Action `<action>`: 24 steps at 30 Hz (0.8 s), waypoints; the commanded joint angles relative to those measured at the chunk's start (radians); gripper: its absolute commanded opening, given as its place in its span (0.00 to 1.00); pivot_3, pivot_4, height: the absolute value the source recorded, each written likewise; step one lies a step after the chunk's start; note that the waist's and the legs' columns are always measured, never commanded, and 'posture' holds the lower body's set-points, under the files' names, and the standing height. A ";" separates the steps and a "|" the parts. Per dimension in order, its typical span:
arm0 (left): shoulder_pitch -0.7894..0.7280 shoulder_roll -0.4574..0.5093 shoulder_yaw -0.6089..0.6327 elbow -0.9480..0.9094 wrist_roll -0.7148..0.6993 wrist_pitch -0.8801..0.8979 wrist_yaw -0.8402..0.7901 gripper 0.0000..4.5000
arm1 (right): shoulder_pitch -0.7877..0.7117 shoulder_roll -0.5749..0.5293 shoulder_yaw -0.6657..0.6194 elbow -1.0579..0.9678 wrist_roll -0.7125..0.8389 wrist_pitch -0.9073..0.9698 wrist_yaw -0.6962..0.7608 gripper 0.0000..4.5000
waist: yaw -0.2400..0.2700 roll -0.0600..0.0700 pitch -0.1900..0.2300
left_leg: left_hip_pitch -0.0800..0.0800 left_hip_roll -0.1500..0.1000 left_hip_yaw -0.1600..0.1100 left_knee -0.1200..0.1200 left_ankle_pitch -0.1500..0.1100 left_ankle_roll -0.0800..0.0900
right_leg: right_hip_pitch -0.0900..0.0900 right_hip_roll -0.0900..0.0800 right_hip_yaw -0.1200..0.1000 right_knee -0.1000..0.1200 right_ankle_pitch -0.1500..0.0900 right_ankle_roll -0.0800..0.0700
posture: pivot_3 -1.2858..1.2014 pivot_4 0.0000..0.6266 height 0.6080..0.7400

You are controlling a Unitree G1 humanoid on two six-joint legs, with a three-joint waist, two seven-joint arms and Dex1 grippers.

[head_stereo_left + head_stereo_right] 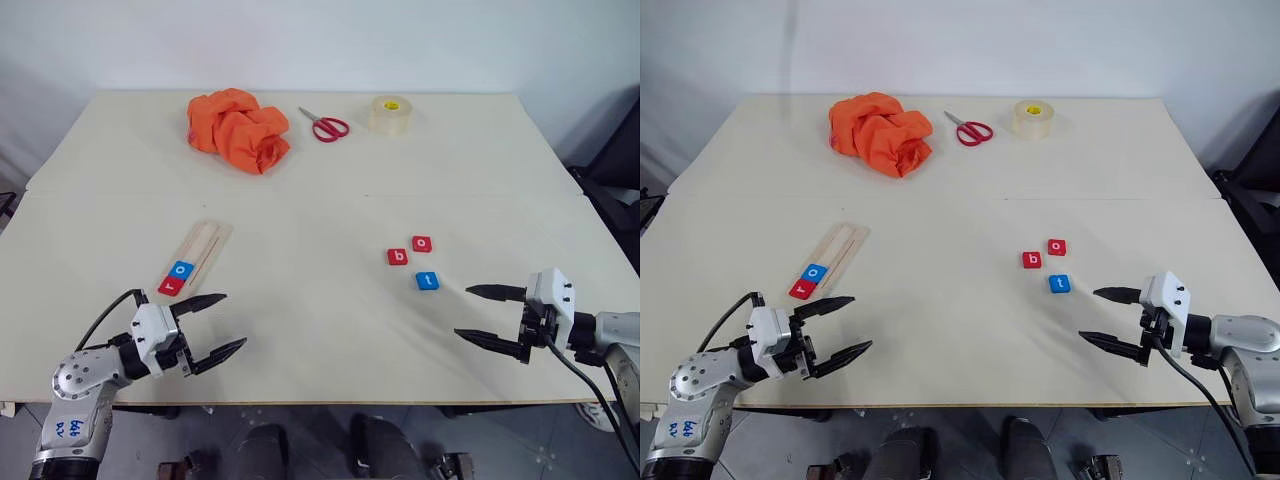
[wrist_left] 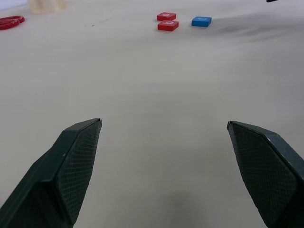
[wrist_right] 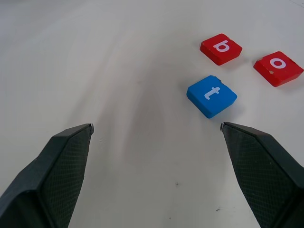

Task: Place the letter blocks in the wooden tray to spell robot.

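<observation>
A pale desk carries the whole scene. On its left side, the wooden tray lies at a slant, and two of the letter blocks sit in its near end: a red r tile at the very end and a blue o tile touching it just beyond, with the rest of the tray bare. The other three blocks lie loose on the right half of the desk, close together but apart from one another: a red b tile, a red o tile just beside it, and a blue t tile nearest the robot. The left gripper hovers near the front edge of the desk, just in front of the tray's near end, its two black fingers spread apart and grasping nothing. The right gripper hangs over the desk's near right part, to the right of the blue t tile and a little nearer the front edge, likewise released, with its fingers wide and nothing between them. Along the far side of the desk lie a crumpled orange cloth, a pair of red-handled scissors and a roll of clear tape, all well apart from the blocks.
</observation>
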 commanded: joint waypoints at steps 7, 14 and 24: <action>-0.009 -0.007 0.026 -0.065 -0.046 0.135 0.106 1.00 | -0.051 -0.006 -0.026 -0.012 0.018 0.008 -0.007 1.00 | -0.002 0.000 0.000 | 0.000 0.000 0.000 0.000 0.000 0.000 | 0.000 0.000 0.001 0.000 0.000 0.000 | 0.52 0.24 1.00; 0.158 0.024 0.198 -0.182 -0.076 0.214 0.202 1.00 | -0.185 0.009 0.039 0.050 0.006 0.009 0.034 1.00 | -0.011 0.000 0.000 | 0.001 0.002 0.002 0.000 -0.001 -0.001 | -0.001 0.002 0.003 0.000 0.000 0.000 | 0.52 0.24 1.00; 0.362 0.031 0.433 -0.284 -0.117 0.289 0.249 1.00 | -0.369 0.054 0.132 0.177 -0.030 -0.030 0.111 1.00 | -0.003 0.000 0.000 | 0.001 0.009 0.003 0.001 -0.004 -0.006 | -0.002 0.010 0.004 0.001 -0.005 -0.009 | 0.52 0.24 1.00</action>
